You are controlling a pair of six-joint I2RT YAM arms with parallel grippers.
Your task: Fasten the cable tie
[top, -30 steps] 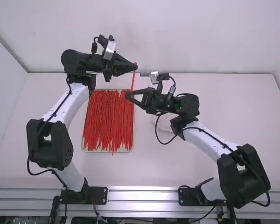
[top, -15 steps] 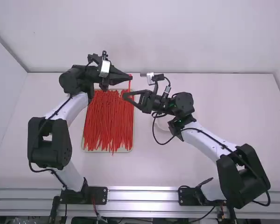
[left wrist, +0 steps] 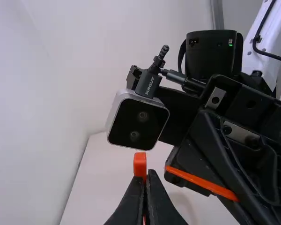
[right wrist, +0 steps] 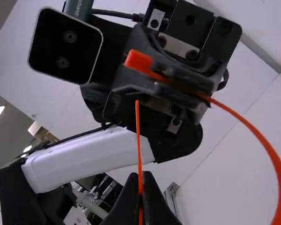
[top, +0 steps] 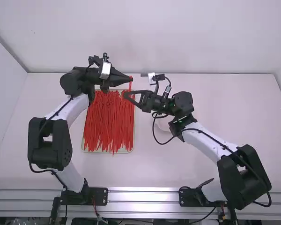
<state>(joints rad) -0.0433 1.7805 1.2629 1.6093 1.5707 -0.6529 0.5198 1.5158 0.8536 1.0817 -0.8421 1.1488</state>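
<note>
Between the two claw tips, over the tray (top: 132, 149) of spare ties: one red cable tie (right wrist: 137, 117), bowed into a loop. Got the head (left wrist: 139, 164) pinched tight in the left gripper (left wrist: 144, 177), and the thin tail (right wrist: 139, 164) clamped in the right gripper (right wrist: 140, 180), pointed straight at it. Looks lined up for threading.

The cable tie (right wrist: 138, 60) curved out past the edge of the right wrist view, so part of its loop was cut off. The tip of its thin tail was in plain view, still short of the head; it hadn't passed through yet. The tray (top: 133, 140) lay mostly buried under the pile of ties (top: 108, 122).
</note>
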